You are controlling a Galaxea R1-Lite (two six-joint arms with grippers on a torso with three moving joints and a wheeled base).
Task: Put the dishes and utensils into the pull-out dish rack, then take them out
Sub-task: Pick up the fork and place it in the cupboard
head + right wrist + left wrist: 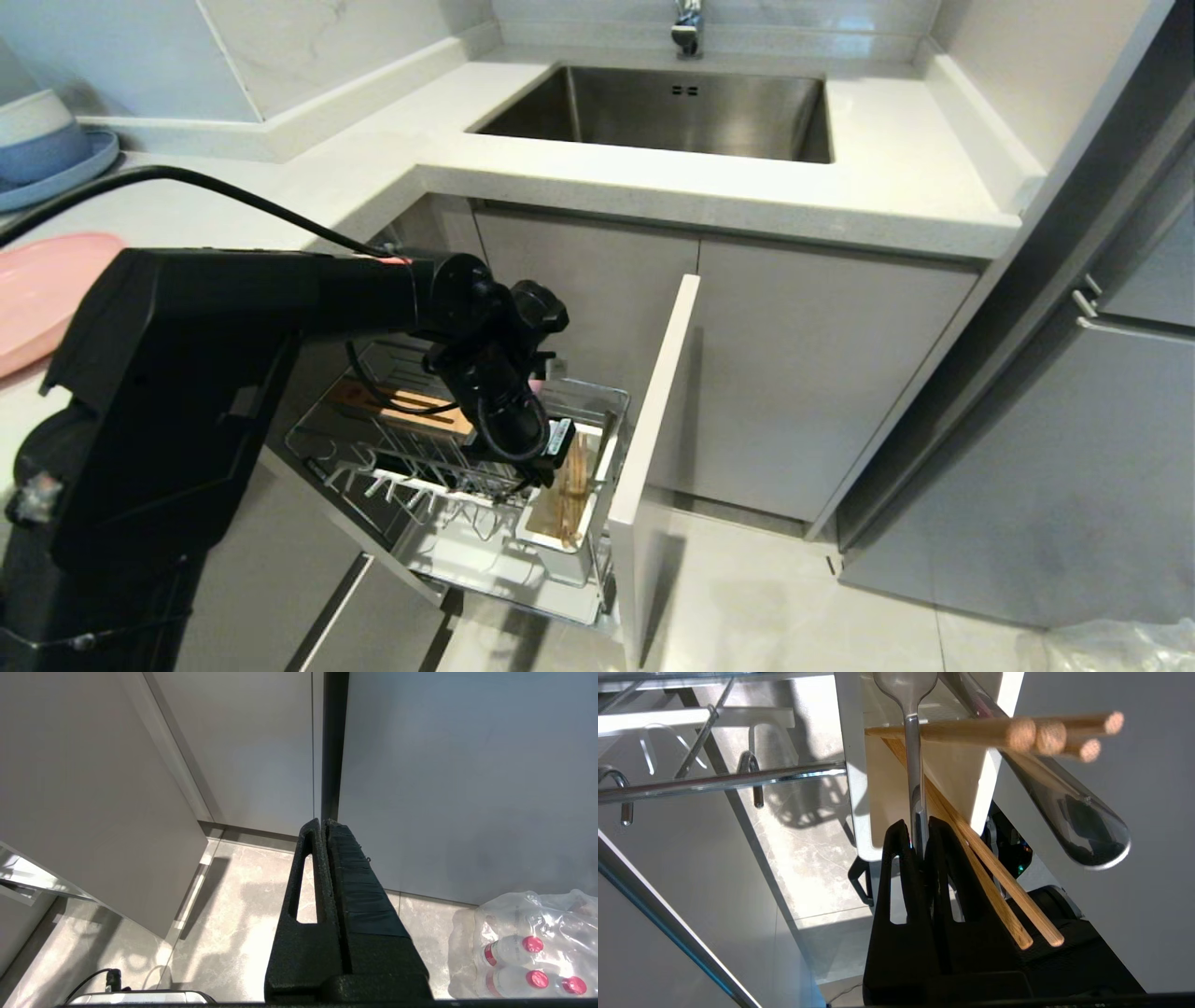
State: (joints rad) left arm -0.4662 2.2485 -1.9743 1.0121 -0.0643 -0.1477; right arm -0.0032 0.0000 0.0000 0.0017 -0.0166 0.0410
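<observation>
While the left gripper point(920, 833) reaches down into the pulled-out chrome wire dish rack point(401, 467), its black fingers point(896, 877) are pressed together on the thin handle of a small silver metal spoon point(913, 760), which stands in the white rectangular utensil holder point(560, 537) at the rack's front corner, just behind the grey cabinet-door front point(653, 411). Thin light-wood chopsticks point(994, 868) lean in the same holder, crossing right beside the spoon's handle, and a larger shiny metal utensil handle point(1083, 826) slants past them.

With the utensils sitting in the holder and the matte pink round plate point(42, 289) lying on the white desk at its near left edge, I judge this to be either the setting-down of the spoon or the start of lifting it out; the pictures do not settle which. If it is a lift, the next move calls for a straight pull along the handle, so the spoon clears the holder's rim without dragging the chopsticks. The pink bowl cannot be made out clearly behind the arm.

The right gripper point(324, 826) hangs parked over the pale floor tiles, fingers shut on nothing, near a plastic-wrapped pack of red-capped bottles point(528, 952).

Farther back, a stainless sink point(672, 107) is sunk in the desk, and a blue plate with stacked bowls point(47, 149) sits at the far left corner.

No brand, label or writing is legible.
</observation>
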